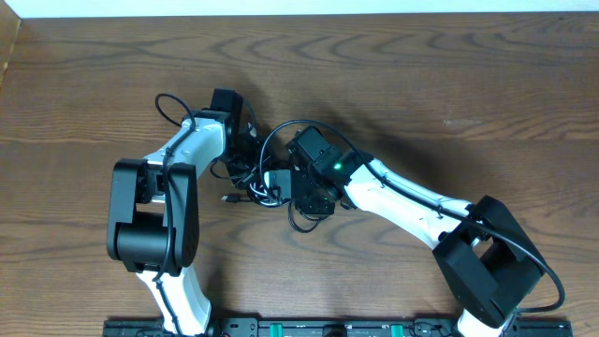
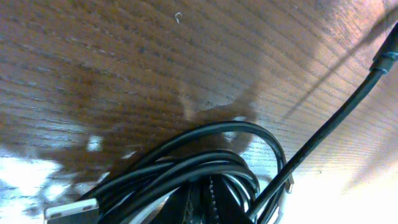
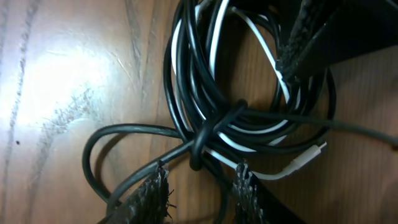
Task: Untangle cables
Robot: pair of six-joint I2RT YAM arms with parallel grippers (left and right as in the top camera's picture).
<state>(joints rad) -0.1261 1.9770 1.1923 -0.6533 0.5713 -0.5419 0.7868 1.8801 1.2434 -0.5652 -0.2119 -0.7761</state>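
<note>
We find the cables (image 3: 211,124) bunched in a tangle on the table (image 1: 487,84) between the arms. Our left gripper (image 3: 291,56) is closed on the bundle; our right gripper (image 3: 200,186) stands partly open, straddling a black loop.

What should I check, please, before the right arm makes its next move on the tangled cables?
1. Left fingers hold the cable bundle: ok, they are shut on it.
2. Right fingers open: ok, they stand apart.
3. Black wrap around the bundle lines up with the right fingers' gap: ok, it sits just ahead of them.
4. White cable free of the black coils: not ok, it runs under the wrap.
5. White plug clear: ok, it lies outside the coils on the table.
6. Which black cable forms the wrap: cannot tell.
</note>
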